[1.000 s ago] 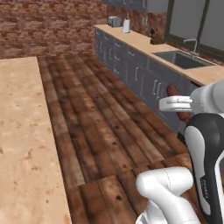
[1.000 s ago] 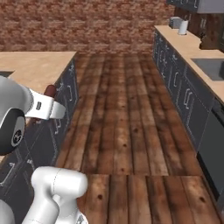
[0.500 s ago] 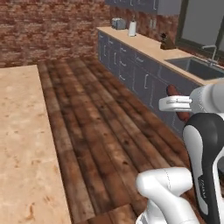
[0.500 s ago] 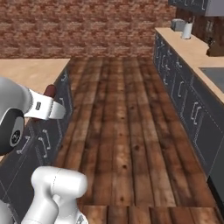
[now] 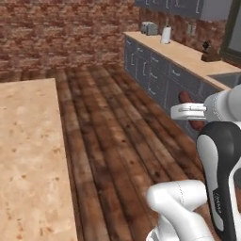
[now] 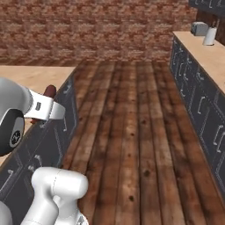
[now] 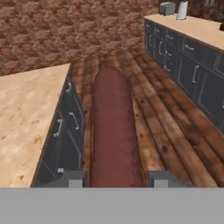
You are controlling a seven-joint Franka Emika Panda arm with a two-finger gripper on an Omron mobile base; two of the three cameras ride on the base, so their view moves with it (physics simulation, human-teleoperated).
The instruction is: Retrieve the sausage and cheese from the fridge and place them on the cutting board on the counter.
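Observation:
The sausage (image 7: 113, 131), a dark reddish-brown link, runs straight out between my fingertips (image 7: 72, 178) in the hand view. My gripper (image 5: 188, 111) is shut on it, held high over the wooden floor. One rounded end of the sausage (image 5: 185, 96) pokes out above the fingers, and the sausage (image 6: 49, 91) also sticks up past the hand in the right base view. A tan counter (image 5: 188, 54) over grey cabinets runs along the right wall. A second tan worktop (image 7: 26, 109) lies to the left. The cheese, the fridge and the cutting board are out of view.
On the right counter stand a toaster (image 5: 149, 28), a white paper roll (image 5: 165, 35) and a knife block (image 5: 207, 54), with a sink (image 5: 228, 79) nearer me. A brick wall (image 6: 96, 26) closes the far end. A wide plank floor (image 6: 136, 132) runs between the counters.
The whole picture has swung in both base views, so the base has turned. The arm holds the same pose and the sausage stays in the gripper.

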